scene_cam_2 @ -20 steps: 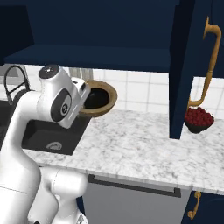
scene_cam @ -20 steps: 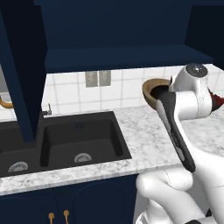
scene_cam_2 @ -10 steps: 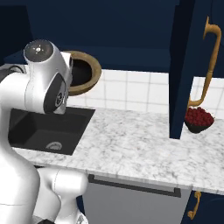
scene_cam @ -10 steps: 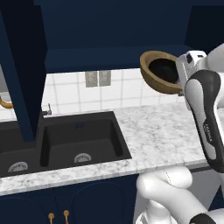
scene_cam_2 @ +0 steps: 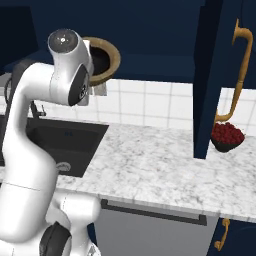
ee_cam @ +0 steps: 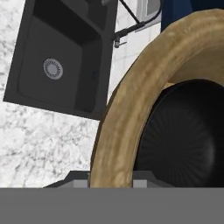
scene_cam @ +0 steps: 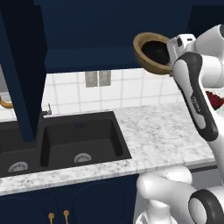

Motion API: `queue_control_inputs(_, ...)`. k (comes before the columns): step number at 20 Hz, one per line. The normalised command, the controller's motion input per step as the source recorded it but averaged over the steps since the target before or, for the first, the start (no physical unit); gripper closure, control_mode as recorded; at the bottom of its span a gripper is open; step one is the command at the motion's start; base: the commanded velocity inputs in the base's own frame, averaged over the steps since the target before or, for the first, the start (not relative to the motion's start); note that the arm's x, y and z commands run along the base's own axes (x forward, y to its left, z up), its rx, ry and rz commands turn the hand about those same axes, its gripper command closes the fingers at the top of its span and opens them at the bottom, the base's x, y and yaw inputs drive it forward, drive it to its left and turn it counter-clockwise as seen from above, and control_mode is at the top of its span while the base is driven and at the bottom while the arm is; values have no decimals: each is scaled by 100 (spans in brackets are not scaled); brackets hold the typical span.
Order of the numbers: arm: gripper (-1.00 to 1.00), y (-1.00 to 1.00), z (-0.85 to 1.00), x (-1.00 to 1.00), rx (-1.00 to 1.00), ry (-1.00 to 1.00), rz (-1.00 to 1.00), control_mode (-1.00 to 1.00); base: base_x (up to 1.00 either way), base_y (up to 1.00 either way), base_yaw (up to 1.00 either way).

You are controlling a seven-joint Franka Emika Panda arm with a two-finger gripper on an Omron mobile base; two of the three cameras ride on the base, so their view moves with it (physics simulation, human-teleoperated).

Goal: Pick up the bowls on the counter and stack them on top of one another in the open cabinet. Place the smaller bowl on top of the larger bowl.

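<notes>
The larger bowl (scene_cam: 153, 53), tan wood with the smaller black bowl inside, hangs tilted on its side high above the counter (scene_cam: 157, 133), level with the front edge of the cabinet shelf (scene_cam: 87, 60). My gripper (scene_cam: 172, 53) is shut on its rim; in the hand view the fingers show on either side of the wooden rim (ee_cam: 124, 122). From the right base view the larger bowl (scene_cam_2: 106, 59) shows behind my arm. A separate bowl (scene_cam_2: 227, 139), dark with a lumpy red top, sits on the counter (scene_cam_2: 160, 160) at the far right, beside the open navy door (scene_cam_2: 212, 75).
A black double sink (scene_cam: 65, 144) lies in the counter to the left, with a faucet (ee_cam: 127, 29) at its back. A second navy door panel (scene_cam: 24, 74) hangs at the left. White tiles with an outlet (scene_cam: 97, 78) line the wall under the shelf.
The arm has lifted the wooden bowl from just above the counter up to the level of the cabinet shelf, tipping it more onto its side. The small bowl has risen inside it.
</notes>
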Motion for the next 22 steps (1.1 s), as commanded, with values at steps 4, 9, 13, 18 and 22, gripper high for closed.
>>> queue_control_inputs(4, 100, 0, 0, 100, -2, 1, 0, -100, 0, 0, 0)
queue_control_inputs(9, 100, 0, 4, 98, 0, 4, 0, -100, 0, 0, 0)
queue_control_inputs(13, 100, 0, 1, 85, 0, 3, 0, -100, 0, 0, 0)
queue_control_inputs(18, 100, 0, 0, 89, -2, 0, 0, -100, 0, 0, 0)
queue_control_inputs(22, -100, 0, 0, 49, -2, 0, 0, -100, 0, 0, 0)
